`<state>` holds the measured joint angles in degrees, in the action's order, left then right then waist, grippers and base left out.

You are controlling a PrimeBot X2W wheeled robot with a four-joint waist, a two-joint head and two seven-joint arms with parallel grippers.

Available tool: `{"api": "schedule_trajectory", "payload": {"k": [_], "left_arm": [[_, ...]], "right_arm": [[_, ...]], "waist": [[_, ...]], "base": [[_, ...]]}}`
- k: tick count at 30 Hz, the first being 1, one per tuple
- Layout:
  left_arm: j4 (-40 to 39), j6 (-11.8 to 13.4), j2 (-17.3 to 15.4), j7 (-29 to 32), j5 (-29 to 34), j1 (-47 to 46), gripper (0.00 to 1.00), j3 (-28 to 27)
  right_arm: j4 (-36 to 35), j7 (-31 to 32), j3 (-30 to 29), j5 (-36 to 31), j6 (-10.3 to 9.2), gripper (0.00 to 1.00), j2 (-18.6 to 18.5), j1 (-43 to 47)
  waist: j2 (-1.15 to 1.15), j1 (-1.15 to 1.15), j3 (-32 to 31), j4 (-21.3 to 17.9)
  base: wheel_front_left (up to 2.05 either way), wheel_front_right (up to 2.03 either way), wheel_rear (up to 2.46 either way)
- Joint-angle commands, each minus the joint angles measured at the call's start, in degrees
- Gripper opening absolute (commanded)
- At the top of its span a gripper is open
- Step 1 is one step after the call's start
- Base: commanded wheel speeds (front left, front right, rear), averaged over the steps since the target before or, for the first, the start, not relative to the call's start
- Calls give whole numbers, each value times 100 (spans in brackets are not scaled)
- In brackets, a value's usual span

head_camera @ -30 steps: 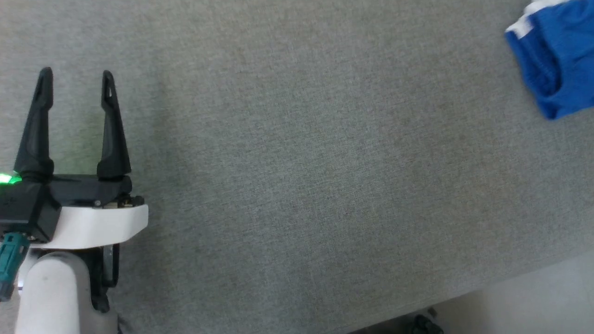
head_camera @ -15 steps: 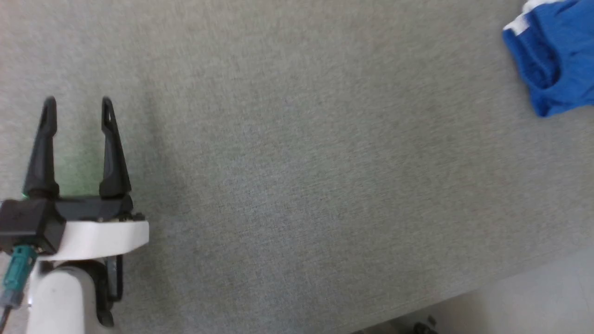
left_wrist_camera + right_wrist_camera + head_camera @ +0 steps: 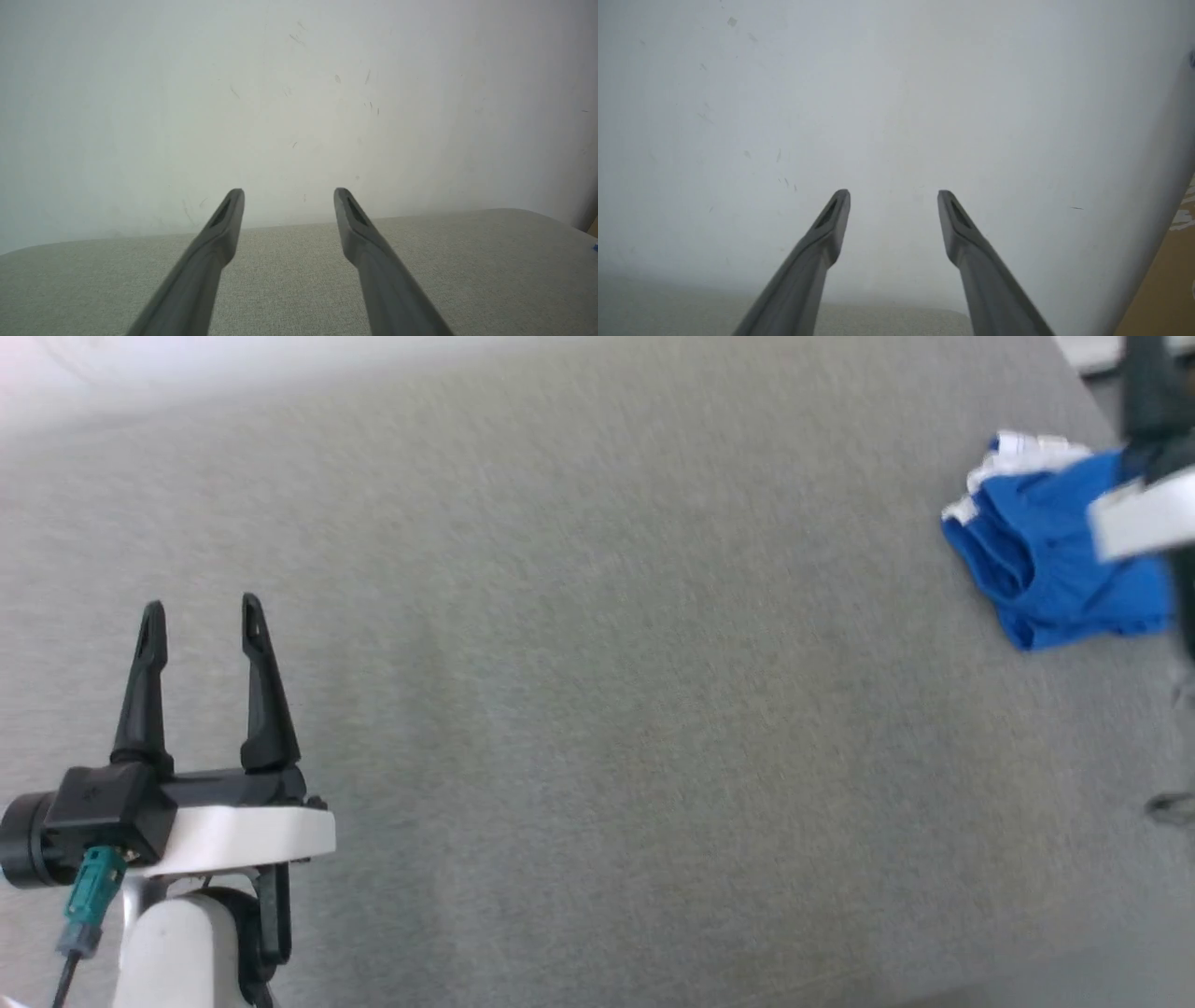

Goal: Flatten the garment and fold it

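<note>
The garment is a bright blue bundle with white trim, lying bunched on the grey table at the far right. A blurred white and dark part of my right arm hangs over its right side at the picture's edge. In the right wrist view my right gripper is open with nothing between its fingers, facing a white wall. My left gripper stands open and empty over the table at the lower left, far from the garment. In the left wrist view the left gripper points at the table's far edge.
A white wall rises behind the table's far edge. The table's right end shows at the upper right corner of the head view. A piece of brown cardboard shows in the right wrist view.
The head camera has swung, so the garment and left gripper sit lower in the picture and the far wall shows. My right arm has come into view over the garment.
</note>
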<state>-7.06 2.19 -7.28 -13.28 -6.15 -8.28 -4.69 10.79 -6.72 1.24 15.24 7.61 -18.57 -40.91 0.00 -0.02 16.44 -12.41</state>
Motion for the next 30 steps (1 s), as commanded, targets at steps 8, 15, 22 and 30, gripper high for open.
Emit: {"api": "schedule_trajectory", "payload": {"k": [8,15,22,30], "left_arm": [[291,116,150,-80,-211,53,100,23],[760,95,257,-97,-407,-77,100,190],[1257,93,329,-140,-485,-156,100,379],[1678,128,335,-168,-325,-47,100,500]], "right_arm": [[-1217,-481,-352,-459,-12,100,1272,1331],[-1081,-767,-324,-642,-12,100,1563,2286],[-664,-825,-434,-184,-12,100,1568,2929],[-506,-827,-488,-513,-12,100,1569,3502]], "waist": [[0,2,-1036,1051],[0,2,-1335,1500],[0,2,-1515,1756],[0,2,-1621,1800]], "base": [[0,0,0],[0,0,0],[0,0,0],[0,0,0]]}}
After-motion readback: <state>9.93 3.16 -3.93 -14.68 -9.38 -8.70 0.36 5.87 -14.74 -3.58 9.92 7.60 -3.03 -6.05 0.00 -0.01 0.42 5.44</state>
